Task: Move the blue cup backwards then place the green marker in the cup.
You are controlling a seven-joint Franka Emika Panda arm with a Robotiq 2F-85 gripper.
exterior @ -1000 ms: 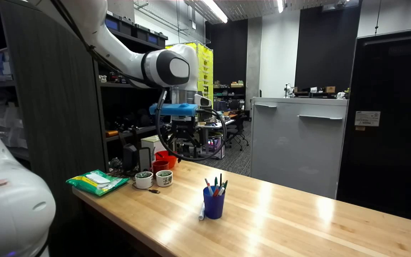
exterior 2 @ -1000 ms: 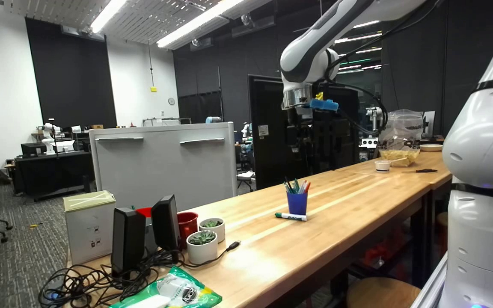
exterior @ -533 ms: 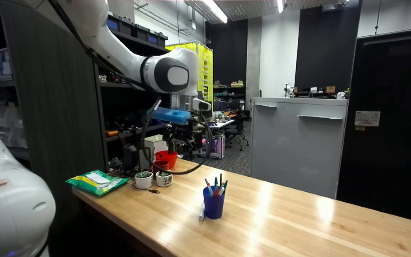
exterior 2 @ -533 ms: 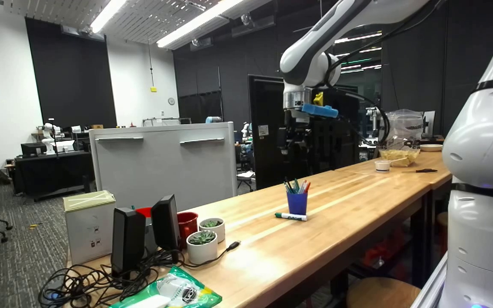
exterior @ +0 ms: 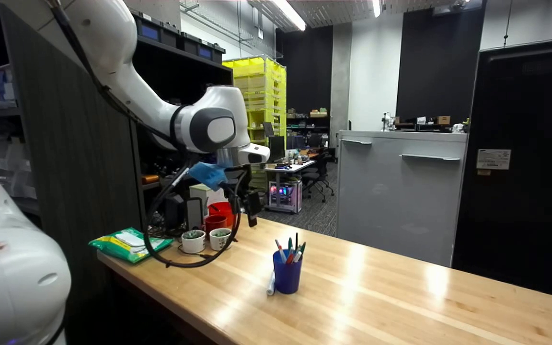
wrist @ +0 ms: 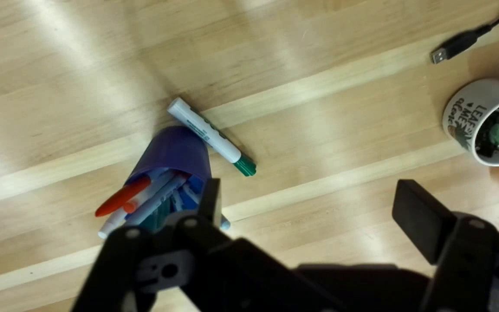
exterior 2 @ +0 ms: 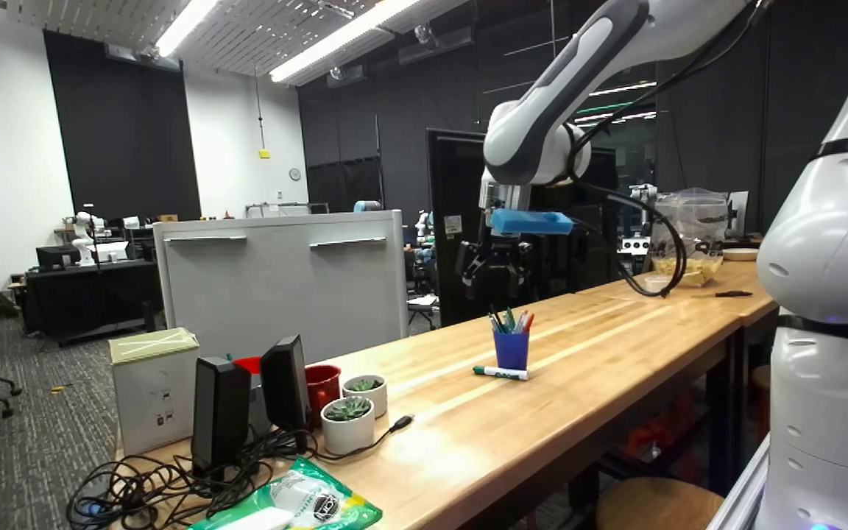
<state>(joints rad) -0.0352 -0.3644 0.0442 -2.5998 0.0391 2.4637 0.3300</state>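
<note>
Gripper [wrist: 316,210] jaws are spread, empty. Blue cup [wrist: 172,149] sits below, off to one side, green marker [wrist: 210,135] beside it. Cup first imo: centre over it before lowering, pens [wrist: 121,198] might snag.

Green packet [exterior 2: 321,493] at lower left in an exterior view (white item [exterior 2: 260,519] on top), black speakers [exterior 2: 220,412] higher up, potted succulent [wrist: 490,123] at the wrist view's right edge.

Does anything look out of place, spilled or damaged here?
Yes, mildly: the green marker lies loose on the table beside the blue cup, while other pens stick up from it. Black cables also lie tangled near the speakers. No spill or damage shows.
</note>
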